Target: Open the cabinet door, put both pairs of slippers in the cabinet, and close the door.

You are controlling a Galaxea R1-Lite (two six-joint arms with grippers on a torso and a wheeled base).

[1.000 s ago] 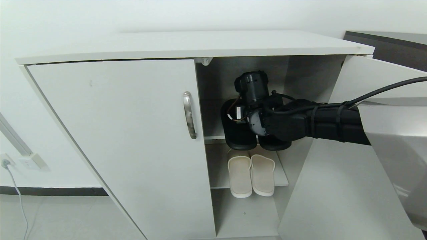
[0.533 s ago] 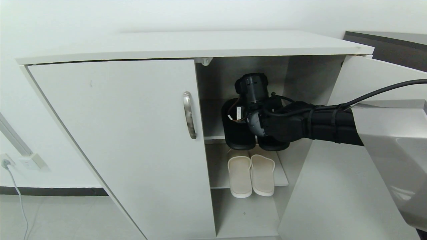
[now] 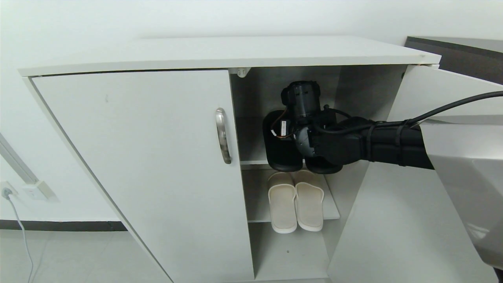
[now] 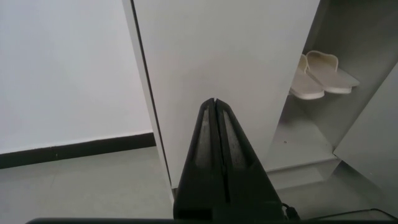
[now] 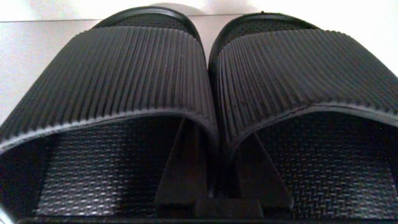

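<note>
Head view: you have the black ribbed rubber slippers (image 3: pixel 281 154) at the upper shelf of the white wooden cabinet (image 3: pixel 235 51), with the cream foam slippers (image 3: pixel 295 204) at their 6 o'clock. Left wrist view: your left gripper (image 4: pixel 215 104) is pressed closed and empty. Right wrist view: your right gripper (image 5: pixel 217 134) pinches the black pair's inner walls.

A white wall (image 3: pixel 78 23) is edged by a black skirting board (image 3: pixel 59 225) above grey floor (image 3: pixel 78 255); a cable (image 3: pixel 23 234) is plugged into a socket (image 3: pixel 6 192).

Black slippers (image 3: pixel 281 155) above cream slippers (image 3: pixel 283 206)
</note>
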